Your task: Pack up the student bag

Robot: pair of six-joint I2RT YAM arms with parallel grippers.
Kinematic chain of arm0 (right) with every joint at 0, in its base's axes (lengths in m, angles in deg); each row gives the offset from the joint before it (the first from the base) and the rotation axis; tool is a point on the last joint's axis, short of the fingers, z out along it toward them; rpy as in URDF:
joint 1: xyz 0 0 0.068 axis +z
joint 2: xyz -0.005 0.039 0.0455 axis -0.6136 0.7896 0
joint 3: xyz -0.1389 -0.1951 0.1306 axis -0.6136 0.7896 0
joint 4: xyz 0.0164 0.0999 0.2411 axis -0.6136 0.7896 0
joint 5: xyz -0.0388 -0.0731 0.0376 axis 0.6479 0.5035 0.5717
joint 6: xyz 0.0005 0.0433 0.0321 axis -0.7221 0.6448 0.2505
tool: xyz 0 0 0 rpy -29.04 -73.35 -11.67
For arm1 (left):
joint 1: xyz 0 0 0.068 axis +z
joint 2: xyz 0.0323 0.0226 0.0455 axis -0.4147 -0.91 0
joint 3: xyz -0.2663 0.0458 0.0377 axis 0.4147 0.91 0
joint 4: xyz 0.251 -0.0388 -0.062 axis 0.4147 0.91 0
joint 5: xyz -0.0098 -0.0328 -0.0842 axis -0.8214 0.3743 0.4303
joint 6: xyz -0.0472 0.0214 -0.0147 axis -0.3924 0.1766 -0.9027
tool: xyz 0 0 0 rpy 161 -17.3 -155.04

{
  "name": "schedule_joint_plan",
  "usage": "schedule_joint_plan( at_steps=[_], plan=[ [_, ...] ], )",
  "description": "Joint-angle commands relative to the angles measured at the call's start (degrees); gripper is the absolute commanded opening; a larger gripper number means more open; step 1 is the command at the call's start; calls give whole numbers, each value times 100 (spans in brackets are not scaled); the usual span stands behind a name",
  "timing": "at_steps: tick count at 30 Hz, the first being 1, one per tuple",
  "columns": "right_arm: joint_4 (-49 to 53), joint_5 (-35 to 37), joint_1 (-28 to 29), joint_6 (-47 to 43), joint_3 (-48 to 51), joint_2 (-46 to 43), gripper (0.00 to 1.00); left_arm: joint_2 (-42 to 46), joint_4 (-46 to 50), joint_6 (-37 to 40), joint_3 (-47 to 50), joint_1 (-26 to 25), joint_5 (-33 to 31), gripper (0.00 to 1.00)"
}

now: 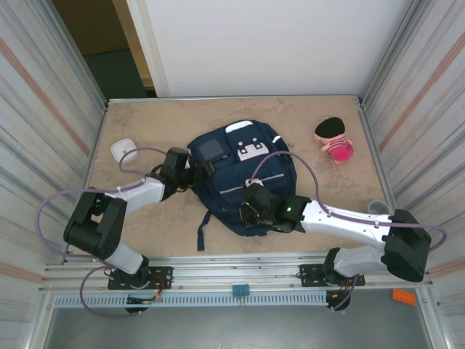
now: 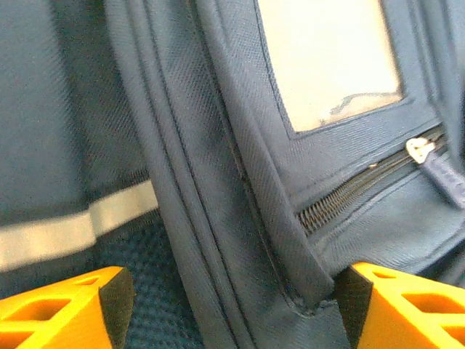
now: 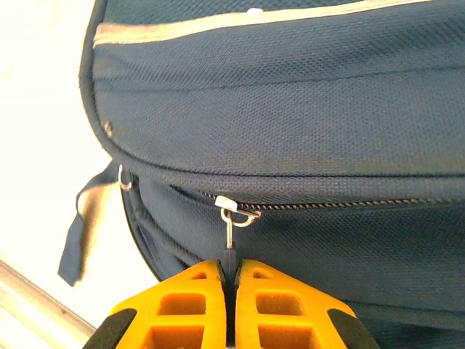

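The student bag [image 1: 240, 163], a navy backpack with white stripes and a white patch, lies flat mid-table. My left gripper [image 1: 199, 171] is at its left side beside the square window pocket [image 2: 327, 58]. In the left wrist view the left gripper [image 2: 232, 309] is open, its orange fingers [image 2: 65, 313] standing either side of a raised fabric seam of the bag [image 2: 218, 218]. My right gripper [image 1: 251, 211] is at the bag's near end. Up close, the right gripper [image 3: 230, 273] is shut on the dark zipper pull [image 3: 230, 243] of a zip running along the bag [image 3: 290, 109].
A pink and black plush toy [image 1: 333, 139] sits at the back right. A small white object [image 1: 123, 150] lies at the far left, and a clear cup [image 1: 377, 209] stands by the right wall. A bag strap [image 1: 203, 233] trails toward the near edge.
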Motion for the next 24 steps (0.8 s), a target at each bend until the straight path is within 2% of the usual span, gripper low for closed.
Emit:
schedule_joint_plan(
  at_steps=[1,4,8,13,18,24],
  plan=[
    [-330,179,71,201,-360,199,0,180,56,171,-461,131,366,76],
    [-330,117,-2,99,-434,272,0,923,496,-2,-188,132,378,78],
    [-341,-30,-103,33,-437,296,0,2210,864,-788,751,83,482,78],
    [-392,-183,-127,-47,-468,363,0,3568,933,-1862,1781,-392,354,75],
    [-379,-269,-111,-81,-513,454,0,3664,434,-2485,1919,-1012,252,69],
    [-371,-297,-101,-116,-540,495,0,2868,-478,-2756,1650,-1444,300,65]
  ],
)
